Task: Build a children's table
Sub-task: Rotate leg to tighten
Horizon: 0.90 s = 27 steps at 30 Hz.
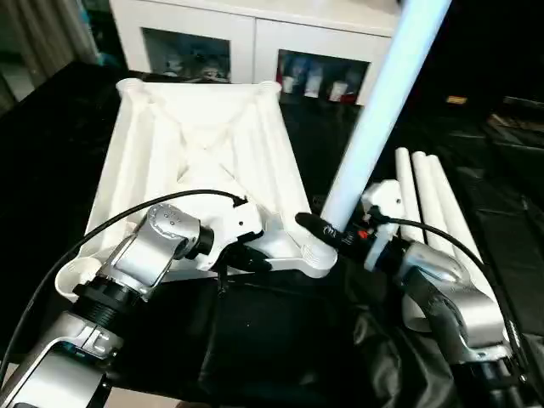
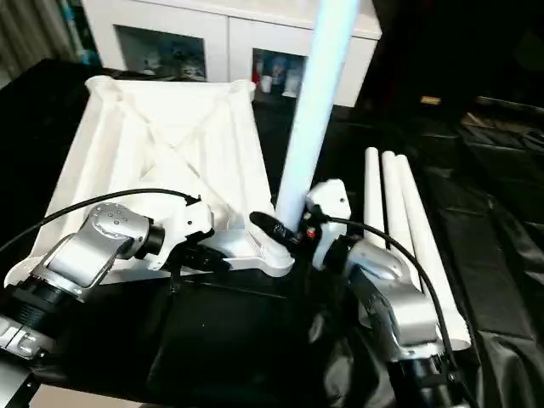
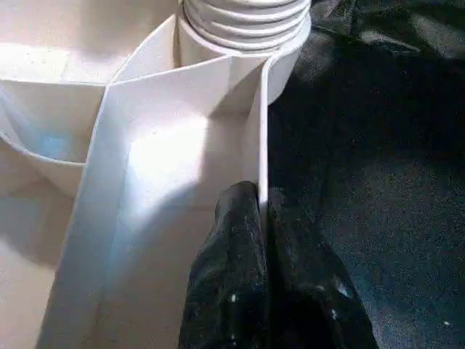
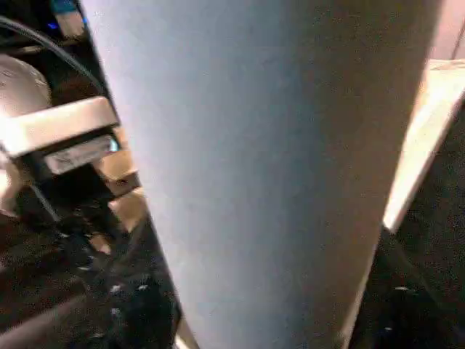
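Tabletop [image 1: 200,144] lies ribs-up on the black sheet [image 1: 272,340]; left gripper [image 3: 260,211] pinches its rim wall to steady it. Right gripper [image 1: 327,228] apparently clasps the upright leg [image 1: 382,102] at the corner socket [image 1: 316,255].

The ribbed table top [image 1: 204,144] is showing white, the upright leg [image 1: 382,110] pale blue, three loose legs [image 1: 429,204] white, over a black sheet [image 1: 280,340] beside silver forearms [image 1: 149,255].
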Tool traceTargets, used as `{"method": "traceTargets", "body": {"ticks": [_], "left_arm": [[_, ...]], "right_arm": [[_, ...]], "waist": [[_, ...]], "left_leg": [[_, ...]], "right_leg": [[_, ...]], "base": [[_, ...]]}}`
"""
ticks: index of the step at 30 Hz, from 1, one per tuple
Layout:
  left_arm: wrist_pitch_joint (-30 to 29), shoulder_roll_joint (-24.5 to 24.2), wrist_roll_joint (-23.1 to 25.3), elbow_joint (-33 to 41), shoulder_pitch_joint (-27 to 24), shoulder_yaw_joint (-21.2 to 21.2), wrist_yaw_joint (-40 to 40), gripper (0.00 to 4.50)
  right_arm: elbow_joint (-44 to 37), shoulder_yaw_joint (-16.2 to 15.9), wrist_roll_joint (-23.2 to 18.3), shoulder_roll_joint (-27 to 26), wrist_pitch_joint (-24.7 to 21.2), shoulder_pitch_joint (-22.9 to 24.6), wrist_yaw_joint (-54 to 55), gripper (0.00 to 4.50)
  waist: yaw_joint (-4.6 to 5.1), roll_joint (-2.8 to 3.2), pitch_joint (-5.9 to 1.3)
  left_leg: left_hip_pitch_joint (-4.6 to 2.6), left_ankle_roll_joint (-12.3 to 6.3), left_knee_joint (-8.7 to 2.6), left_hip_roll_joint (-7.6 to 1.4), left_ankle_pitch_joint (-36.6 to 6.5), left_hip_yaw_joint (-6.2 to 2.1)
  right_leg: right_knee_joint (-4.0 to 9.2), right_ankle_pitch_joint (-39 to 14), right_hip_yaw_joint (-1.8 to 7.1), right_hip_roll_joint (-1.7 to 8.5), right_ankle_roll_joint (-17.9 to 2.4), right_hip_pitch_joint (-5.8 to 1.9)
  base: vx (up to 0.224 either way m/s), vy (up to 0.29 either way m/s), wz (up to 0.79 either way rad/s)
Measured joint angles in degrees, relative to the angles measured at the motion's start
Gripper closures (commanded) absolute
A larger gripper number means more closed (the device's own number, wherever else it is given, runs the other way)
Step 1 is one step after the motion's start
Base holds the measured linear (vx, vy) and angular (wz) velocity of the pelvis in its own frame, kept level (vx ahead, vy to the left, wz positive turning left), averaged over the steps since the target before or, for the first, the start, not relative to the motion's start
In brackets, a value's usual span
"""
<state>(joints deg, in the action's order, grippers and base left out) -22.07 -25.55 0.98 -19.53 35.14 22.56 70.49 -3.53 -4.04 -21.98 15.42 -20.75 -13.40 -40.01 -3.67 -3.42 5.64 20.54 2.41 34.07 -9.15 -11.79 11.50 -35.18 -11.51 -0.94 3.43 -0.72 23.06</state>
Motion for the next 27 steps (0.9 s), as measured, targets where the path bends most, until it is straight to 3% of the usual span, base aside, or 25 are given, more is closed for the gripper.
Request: {"method": "traceTargets", "body": {"ticks": [3, 7, 15, 21, 27], "left_arm": [[0.58, 0.43, 0.03, -0.68, 0.36, 0.13, -0.13, 4.50], [1.65, 1.43, 0.24, -1.83, 0.68, 0.15, -1.18, 4.50], [3.84, 5.10, 1.13, -8.59, 3.55, -0.25, -6.26, 4.50], [6.31, 8.41, 2.45, -15.32, 6.98, -1.37, -11.73, 4.50], [10.22, 12.37, 3.96, -22.73, 10.16, -3.78, -21.89, 4.50]], "right_arm": [[-4.23, 0.64, -0.16, 2.90, -0.37, 3.11, 0.14, 1.88], [-9.42, 4.23, -0.96, 6.00, -1.33, 6.90, -0.26, 1.88], [-12.91, 12.90, -1.71, 11.20, -1.45, 12.83, 0.31, 1.88], [-14.73, 16.00, -2.18, 13.17, -1.59, 16.37, 0.22, 1.88], [-15.35, 15.89, -1.80, 11.70, -2.49, 15.59, 4.43, 1.88]], "waist": [[-0.34, 0.08, 0.01], [-0.71, 0.19, -0.03], [-1.17, 1.29, -0.47], [-1.12, 1.61, -0.46], [-0.90, 1.75, -0.41]], "left_leg": [[0.01, 0.00, 0.00, 0.00, 0.00, 0.00], [-0.07, 0.02, 0.01, 0.00, 0.03, 0.02], [-0.05, 0.01, 0.06, 0.00, 0.04, 0.01], [0.02, -0.03, 0.05, -0.04, 0.06, -0.02], [0.14, -0.14, 0.05, -0.04, 0.13, -0.02]], "right_leg": [[0.03, 0.00, 0.00, 0.00, 0.00, -0.01], [-0.02, 0.03, 0.03, 0.01, 0.03, -0.04], [0.01, 0.10, 0.05, 0.00, 0.14, -0.07], [0.04, 0.10, 0.01, -0.03, 0.17, -0.02], [0.07, 0.14, 0.01, -0.03, 0.22, 0.06]], "base": [[0.000, 0.000, 0.00], [0.000, 0.000, 0.00], [0.000, 0.000, 0.00], [0.000, 0.000, 0.00], [0.000, 0.000, 0.00]]}}
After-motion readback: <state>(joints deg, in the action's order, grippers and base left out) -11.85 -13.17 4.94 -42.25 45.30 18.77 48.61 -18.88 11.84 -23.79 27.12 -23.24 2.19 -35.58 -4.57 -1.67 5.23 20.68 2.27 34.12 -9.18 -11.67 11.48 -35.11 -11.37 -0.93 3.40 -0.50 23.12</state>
